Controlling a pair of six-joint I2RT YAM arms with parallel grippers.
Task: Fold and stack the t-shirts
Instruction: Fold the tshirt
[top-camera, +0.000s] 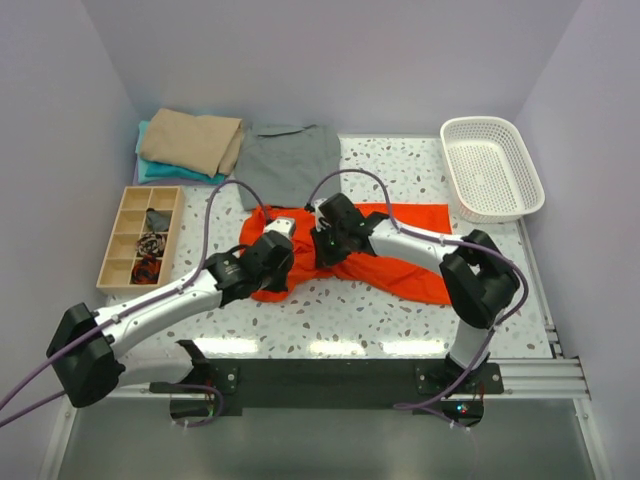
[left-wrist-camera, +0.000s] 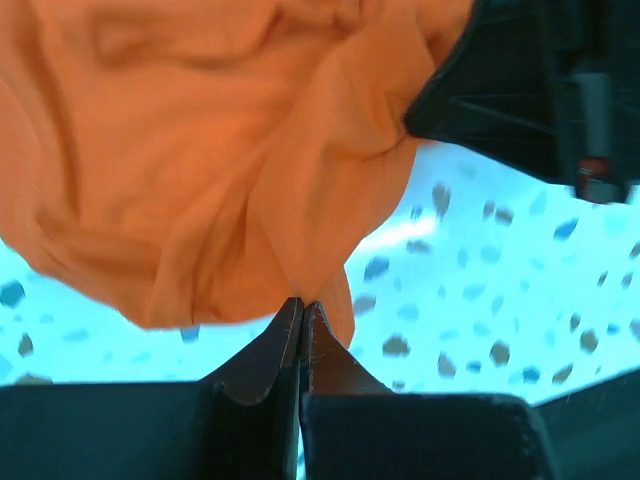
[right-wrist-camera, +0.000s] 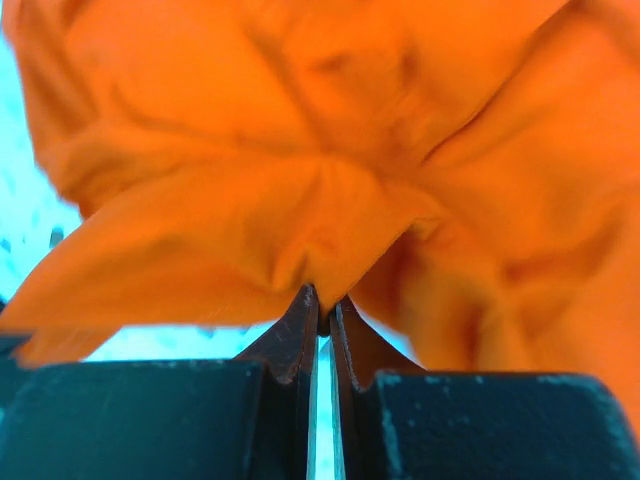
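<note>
The wooden tray (top-camera: 112, 262) sits at the left edge of the table (top-camera: 350, 320), split into small compartments in two columns; the right column holds little dark odds and ends, a grey lump in one cell, a tangle in the next, and something black and red in the one nearest the arms, though they're too small for me to name. Over on the far right stands the white mesh basket (top-camera: 523, 165), well apart from all the cloth. In the far left corner a folded tan shirt (top-camera: 190, 140) lies on top of a folded teal shirt (top-camera: 152, 172), and just beside that pile the grey shirt (top-camera: 290, 160) lies loosely folded against the back wall. The orange shirt (top-camera: 410, 262) is in the middle of the table, bunched up at its left end under both arms and trailing flatter to the right. The left gripper (left-wrist-camera: 302, 305) has its fingers pressed together on a low edge of that orange cloth, and the right gripper (right-wrist-camera: 322, 298) pinches a gathered fold of it, the fabric puckering at its tips
</note>
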